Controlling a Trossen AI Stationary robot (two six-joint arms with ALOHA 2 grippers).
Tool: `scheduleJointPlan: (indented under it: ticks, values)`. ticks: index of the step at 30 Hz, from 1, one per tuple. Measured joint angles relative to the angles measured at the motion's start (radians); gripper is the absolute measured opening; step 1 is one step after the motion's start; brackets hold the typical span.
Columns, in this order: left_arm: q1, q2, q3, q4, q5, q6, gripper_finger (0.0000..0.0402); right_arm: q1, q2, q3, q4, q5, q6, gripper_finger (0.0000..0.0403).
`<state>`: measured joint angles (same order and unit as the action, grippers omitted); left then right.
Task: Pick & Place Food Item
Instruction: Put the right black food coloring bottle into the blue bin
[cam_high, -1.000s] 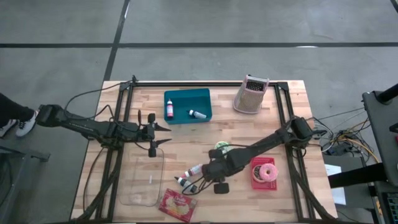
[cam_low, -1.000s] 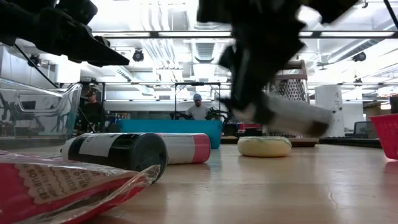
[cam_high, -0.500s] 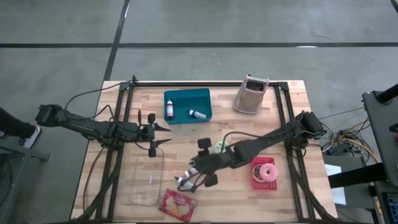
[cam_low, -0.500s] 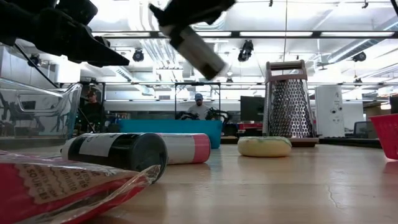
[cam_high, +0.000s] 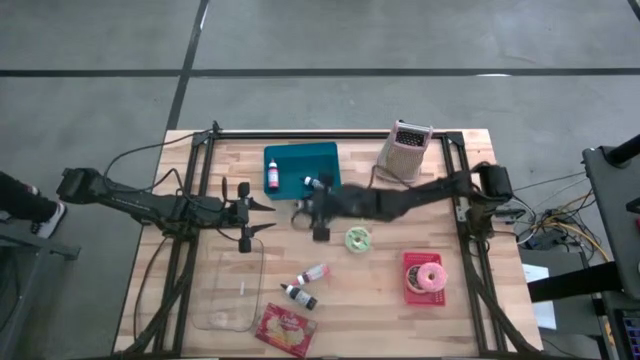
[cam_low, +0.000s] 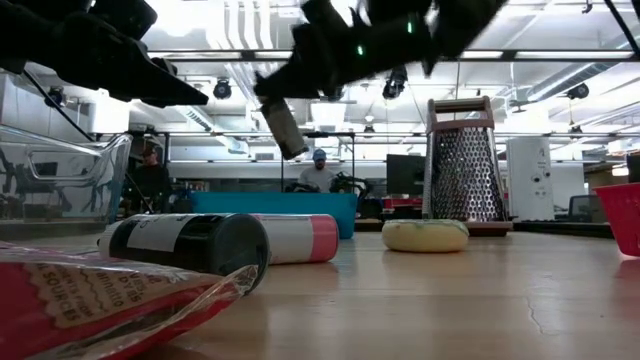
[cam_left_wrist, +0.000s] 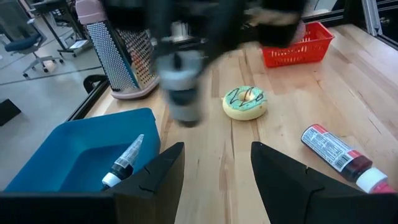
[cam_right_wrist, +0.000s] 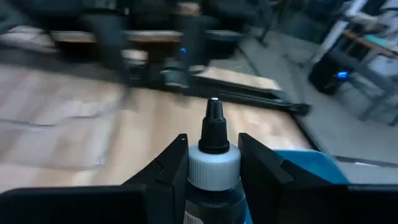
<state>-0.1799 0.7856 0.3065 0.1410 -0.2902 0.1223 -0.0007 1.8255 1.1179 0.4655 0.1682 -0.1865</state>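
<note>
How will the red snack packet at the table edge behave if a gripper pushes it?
The red snack packet lies flat in crinkled glossy film, so it would probably slide and crumple, not roll. It looks light and floppy; a pinch may only catch the wrapper.

Matt wooden table (cam_high: 450, 310), perforated metal grater (cam_high: 402, 152), glossy plastic bin (cam_high: 300, 157).

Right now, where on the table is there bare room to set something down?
Bare wood: between the grater and red basket, and left of the teal bin. Crowded: near the glass dish, snack packet and two bottles.
</note>
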Motion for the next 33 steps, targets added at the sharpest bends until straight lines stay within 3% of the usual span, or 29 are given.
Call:
scheduleJointPlan:
  ticks: [6,11,16,22,25,29,33]
  values:
    - [0.0,0.0,0.0,0.0,0.0,0.0,0.0188,-0.185,-0.019,-0.175,0.383,-0.118,0.06,0.0103]
    - [0.0,0.0,0.0,0.0,0.0,0.0,0.0188,-0.323,-0.01,-0.272,0.579,-0.175,0.155,0.0103]
    - [0.0,0.0,0.0,0.0,0.0,0.0,0.0188,-0.416,0.014,-0.302,0.639,-0.256,0.266,0.0103]
    - [0.0,0.001,0.0,0.032,0.001,0.0,0.0188,-0.445,0.062,-0.289,0.678,-0.301,0.315,0.0103]
    - [0.001,0.014,0.0,0.137,-0.01,0.003,0.0188,-0.446,0.071,-0.291,0.734,-0.327,0.317,0.0103]
    - [0.015,0.061,0.0,0.304,-0.112,0.063,0.0188,-0.444,0.07,-0.292,0.763,-0.341,0.311,0.0103]
    - [0.108,0.139,0.0,0.456,-0.087,0.084,0.0188,-0.445,0.073,-0.297,0.791,-0.383,0.296,0.0103]
